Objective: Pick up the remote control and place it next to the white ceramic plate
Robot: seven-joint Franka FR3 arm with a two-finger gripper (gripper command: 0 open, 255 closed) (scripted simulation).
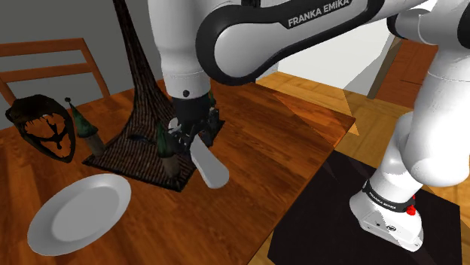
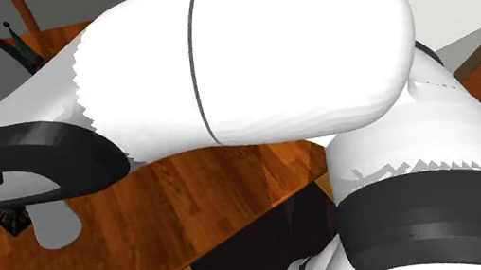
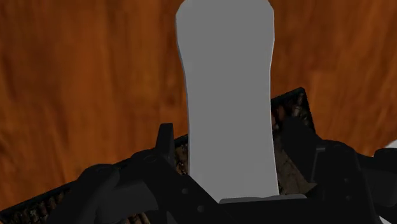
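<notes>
Fingers [image 3: 167,146] of the black gripper [image 3: 231,149] stand on either side of the remote [image 3: 229,108], a plain pale grey bar, and clasp it by its near end. Its far end juts out well past the fingertips. Under the hand lie the corner of a dark woven mat [image 3: 289,107] and the brown wood of the table [image 3: 83,83].

From the shoulder view, the gripper [image 1: 193,134] points down. The remote [image 1: 209,164] hangs from it at a tilt, above the table [image 1: 256,158] just beside the mat's [image 1: 124,162] edge. A small green bottle shape [image 1: 166,150] stands on the mat close to the hand.

The white plate [image 1: 79,212] lies flat on the table toward that view's lower left, well apart from the remote, with the mat's corner between them. The black stand [image 1: 331,226] sits at the lower right.

Farther back, a dark lattice tower [image 1: 139,68] rises from the mat and a second green bottle shape [image 1: 84,128] stands near it. A dark mask [image 1: 43,126] rests beyond that, and a wooden chair [image 1: 53,56] stands against the grey wall.

From the second exterior view, the white arm [image 2: 267,66] crosses in front of the table [image 2: 222,189].
</notes>
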